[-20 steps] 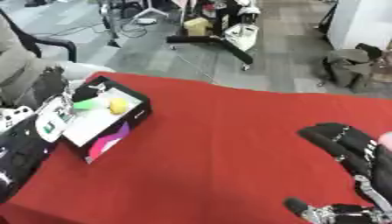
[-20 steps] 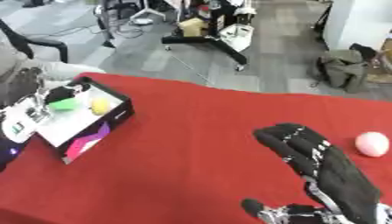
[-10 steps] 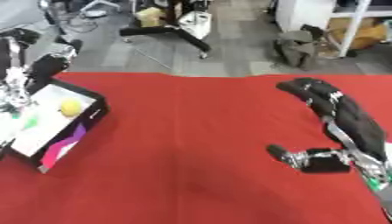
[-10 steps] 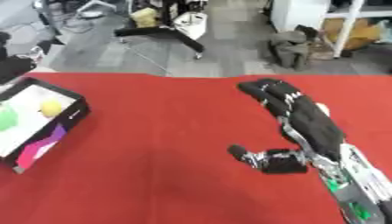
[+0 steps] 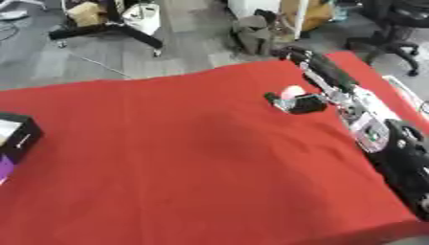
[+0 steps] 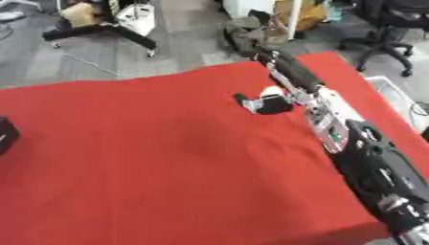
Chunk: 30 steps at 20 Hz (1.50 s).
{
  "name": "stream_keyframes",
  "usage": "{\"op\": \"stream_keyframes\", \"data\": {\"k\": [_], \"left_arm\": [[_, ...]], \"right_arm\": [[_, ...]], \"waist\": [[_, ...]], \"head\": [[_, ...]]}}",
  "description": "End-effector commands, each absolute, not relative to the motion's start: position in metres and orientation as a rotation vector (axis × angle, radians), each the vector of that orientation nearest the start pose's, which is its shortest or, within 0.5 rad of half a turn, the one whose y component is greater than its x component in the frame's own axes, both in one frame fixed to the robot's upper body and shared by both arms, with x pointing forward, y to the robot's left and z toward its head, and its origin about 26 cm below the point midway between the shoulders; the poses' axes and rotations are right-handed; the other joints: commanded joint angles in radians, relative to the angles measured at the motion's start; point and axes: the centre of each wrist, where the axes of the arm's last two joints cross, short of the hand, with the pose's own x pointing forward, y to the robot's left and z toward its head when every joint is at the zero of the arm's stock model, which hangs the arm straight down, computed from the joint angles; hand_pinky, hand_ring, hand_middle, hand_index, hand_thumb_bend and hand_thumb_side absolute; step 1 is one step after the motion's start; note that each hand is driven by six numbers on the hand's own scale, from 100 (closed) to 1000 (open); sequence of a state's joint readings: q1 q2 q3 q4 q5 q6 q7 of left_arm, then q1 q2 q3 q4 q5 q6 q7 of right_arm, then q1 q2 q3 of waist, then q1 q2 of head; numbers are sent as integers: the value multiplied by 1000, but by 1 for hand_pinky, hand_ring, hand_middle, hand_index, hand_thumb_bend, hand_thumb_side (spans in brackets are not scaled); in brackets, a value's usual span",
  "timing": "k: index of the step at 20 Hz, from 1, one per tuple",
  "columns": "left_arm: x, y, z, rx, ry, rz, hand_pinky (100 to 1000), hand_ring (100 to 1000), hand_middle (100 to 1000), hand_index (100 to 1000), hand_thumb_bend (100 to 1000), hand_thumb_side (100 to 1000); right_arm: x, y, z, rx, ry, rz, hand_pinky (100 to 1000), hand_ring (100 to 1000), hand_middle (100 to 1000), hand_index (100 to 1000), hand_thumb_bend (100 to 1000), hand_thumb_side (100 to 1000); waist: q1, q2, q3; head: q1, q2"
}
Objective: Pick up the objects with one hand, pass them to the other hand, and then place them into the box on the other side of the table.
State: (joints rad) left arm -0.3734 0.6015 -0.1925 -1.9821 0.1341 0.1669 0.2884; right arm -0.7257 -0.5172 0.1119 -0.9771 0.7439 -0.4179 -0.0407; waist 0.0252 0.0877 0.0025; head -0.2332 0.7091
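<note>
A small pink ball (image 5: 292, 91) lies on the red table (image 5: 167, 158) near its far right corner. My right hand (image 5: 333, 85) reaches over it from the right, fingers (image 6: 289, 72) stretched straight toward the far edge and thumb (image 6: 251, 103) spread to the left. The ball sits in the gap between thumb and palm; the hand is open and I cannot tell whether it touches the ball. The black box (image 5: 18, 137) shows only partly at the left edge. My left hand is out of view.
The table's right edge runs just beyond my right arm, with a white bin (image 6: 390, 95) on the floor past it. Bags (image 5: 255, 29), a black stand base (image 5: 100, 29) and an office chair (image 5: 394, 28) stand behind the far edge.
The camera has swung right, so the box now sits at the picture's left edge and the left hand is gone from view. My right hand has stretched out over the pink ball.
</note>
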Motion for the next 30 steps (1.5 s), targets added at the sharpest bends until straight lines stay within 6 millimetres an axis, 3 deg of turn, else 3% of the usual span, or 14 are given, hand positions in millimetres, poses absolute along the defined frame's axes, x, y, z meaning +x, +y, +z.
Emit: {"op": "stream_keyframes", "data": {"k": [1,2,9,17,21,26,30], "left_arm": [[301,241,223,176,-2204,-468,869,679,549,629,653,533],[301,237,221,148,-2209,-491,869,678,548,626,546,622],[300,218,211,36,-2216,-592,873,677,543,622,537,638],[299,210,209,-20,-2223,-619,875,678,543,621,536,641],[299,208,209,-35,-2224,-618,876,678,544,623,533,645],[299,206,209,-49,-2228,-616,876,677,542,624,530,652],[299,205,210,-53,-2231,-613,876,675,540,625,529,654]], "right_arm": [[447,-378,144,-1024,-1702,1187,935,809,805,905,269,423],[447,-385,142,-1052,-1670,1157,935,807,800,898,259,419],[446,-411,126,-1115,-1533,1058,947,801,770,868,211,379],[445,-409,105,-1050,-1473,1080,950,787,715,807,144,369],[445,-406,102,-1044,-1473,1092,936,760,643,740,114,302],[446,-402,102,-1061,-1557,1101,907,704,536,637,100,119],[445,-401,101,-1132,-1610,1074,875,674,501,597,100,100]], "waist": [[1,-5,11],[1,-1,18],[-2,19,44],[1,31,60],[0,34,65],[1,36,72],[1,39,77]], "head": [[-40,-16],[-50,-18],[-89,-30],[-106,-38],[-115,-41],[-123,-45],[-129,-48]]}}
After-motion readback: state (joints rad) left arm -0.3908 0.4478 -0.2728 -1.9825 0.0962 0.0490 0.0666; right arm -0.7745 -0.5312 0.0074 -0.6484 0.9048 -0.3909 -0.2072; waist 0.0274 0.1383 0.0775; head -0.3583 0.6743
